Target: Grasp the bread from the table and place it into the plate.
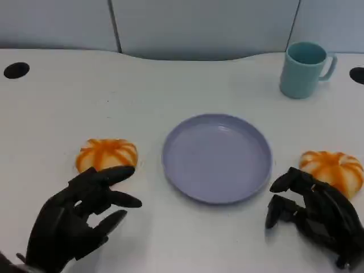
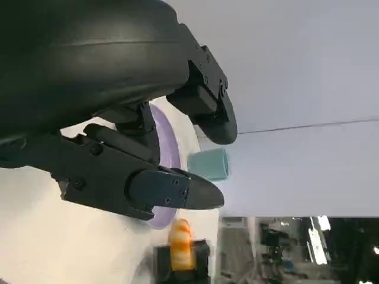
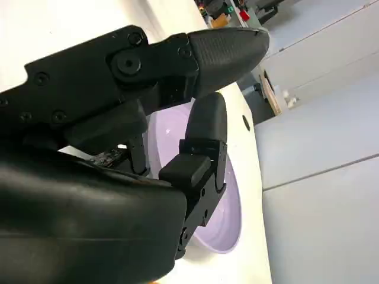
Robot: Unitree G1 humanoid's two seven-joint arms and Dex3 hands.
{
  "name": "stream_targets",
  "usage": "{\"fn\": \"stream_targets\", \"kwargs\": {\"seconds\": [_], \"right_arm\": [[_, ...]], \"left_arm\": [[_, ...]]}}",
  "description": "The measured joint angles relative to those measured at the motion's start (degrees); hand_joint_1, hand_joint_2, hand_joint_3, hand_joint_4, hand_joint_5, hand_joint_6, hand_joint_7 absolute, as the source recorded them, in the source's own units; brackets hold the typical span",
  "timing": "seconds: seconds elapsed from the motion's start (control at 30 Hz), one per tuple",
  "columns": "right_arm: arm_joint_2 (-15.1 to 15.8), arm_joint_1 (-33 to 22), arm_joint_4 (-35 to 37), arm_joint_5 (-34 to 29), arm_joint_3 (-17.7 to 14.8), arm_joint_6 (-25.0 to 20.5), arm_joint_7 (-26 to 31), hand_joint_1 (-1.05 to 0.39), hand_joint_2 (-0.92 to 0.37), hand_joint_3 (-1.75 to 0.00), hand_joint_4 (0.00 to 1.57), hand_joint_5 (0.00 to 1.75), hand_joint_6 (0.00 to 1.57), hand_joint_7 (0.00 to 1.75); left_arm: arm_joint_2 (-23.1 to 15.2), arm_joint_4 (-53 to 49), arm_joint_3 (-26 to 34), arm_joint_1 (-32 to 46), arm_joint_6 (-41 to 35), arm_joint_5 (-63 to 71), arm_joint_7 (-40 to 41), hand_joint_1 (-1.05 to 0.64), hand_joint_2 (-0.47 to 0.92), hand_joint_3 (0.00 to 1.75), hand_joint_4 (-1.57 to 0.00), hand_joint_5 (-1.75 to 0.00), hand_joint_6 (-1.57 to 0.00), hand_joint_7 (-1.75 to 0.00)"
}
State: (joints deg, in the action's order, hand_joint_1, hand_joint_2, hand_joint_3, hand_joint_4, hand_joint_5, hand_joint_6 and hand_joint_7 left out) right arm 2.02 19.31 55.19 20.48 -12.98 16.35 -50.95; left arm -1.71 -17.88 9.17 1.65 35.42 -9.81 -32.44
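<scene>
**Both hands empty, a bun beside each**

You have two orange-striped buns on the white table [image 1: 57, 102]. The left bun [image 1: 107, 153] sits to the left of the lilac plate [image 1: 216, 157], apart from its rim. Your left hand [image 1: 77, 216] lies just in front of it, fingers [image 1: 111, 174] spread and reaching toward the plate; the uppermost fingertip overlaps the bun's near edge in the head view, though you cannot tell whether it actually touches. Nothing is in that hand.

Over on the other side, the right bun [image 1: 334, 169] rests to the right of the plate. Your right hand [image 1: 315, 213] is just in front of it, fingers curled loosely and pointing toward the plate, holding nothing. The back of the hand covers the bun's near edge; contact cannot be judged here either.

The plate holds nothing. In the left wrist view you see the left hand's fingers [image 2: 177, 189] parted, with the plate's rim [image 2: 169, 148], the teal mug [image 2: 208, 164] and the far bun [image 2: 180, 239] beyond them. The right wrist view shows that hand's fingers [image 3: 204, 136] apart, with the plate [image 3: 228, 207] beyond them. The mug [image 1: 305, 69] stands upright at the table's far right, well apart from the plate.
</scene>
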Motion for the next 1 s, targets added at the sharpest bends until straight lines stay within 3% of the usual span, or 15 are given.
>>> {"fn": "stream_targets", "kwargs": {"seconds": [0.1, 0.17, 0.33, 0.7, 1.0], "right_arm": [[-0.19, -0.16, -0.26, -0.04, 0.13, 0.00, 0.00, -0.50, -0.92, -0.25, 0.69, 1.51, 0.67, 1.09], [-0.19, -0.79, -1.09, -0.04, 0.20, -0.04, 0.01, -0.51, -0.92, -0.22, 0.70, 1.52, 0.68, 1.09], [-0.23, -1.93, -3.33, -0.04, 0.42, -1.49, 0.35, -0.51, -0.92, -0.23, 0.69, 1.54, 0.67, 1.09], [-0.25, -2.42, -4.52, 0.11, 0.39, -2.78, 0.64, -0.50, -0.92, -0.22, 0.68, 1.51, 0.68, 1.07], [-0.28, -2.57, -4.66, 0.32, 0.30, -3.10, 0.07, -0.51, -0.92, -0.21, 0.69, 1.52, 0.69, 1.08]], "left_arm": [[-4.48, 5.75, 1.26, -0.52, 3.09, 14.52, 6.33, -0.61, 0.92, 0.08, -0.20, -0.59, -0.37, -0.08], [-8.23, 9.69, 1.83, -1.20, 5.58, 23.81, 11.08, -0.67, 0.90, 0.02, -0.15, -0.40, -0.31, -0.02], [-16.43, 18.50, 1.46, -3.27, 0.45, 41.66, 17.78, -0.71, 0.89, 0.00, -0.10, -0.29, -0.27, 0.00], [-22.73, 23.47, -5.25, -5.27, -11.07, 55.04, 21.66, -0.79, 0.92, 0.01, -0.03, -0.22, -0.23, 0.00], [-25.46, 21.65, -11.41, -9.38, -16.85, 61.81, 25.51, -0.81, 0.90, 0.00, -0.03, -0.22, -0.21, 0.00]]}}
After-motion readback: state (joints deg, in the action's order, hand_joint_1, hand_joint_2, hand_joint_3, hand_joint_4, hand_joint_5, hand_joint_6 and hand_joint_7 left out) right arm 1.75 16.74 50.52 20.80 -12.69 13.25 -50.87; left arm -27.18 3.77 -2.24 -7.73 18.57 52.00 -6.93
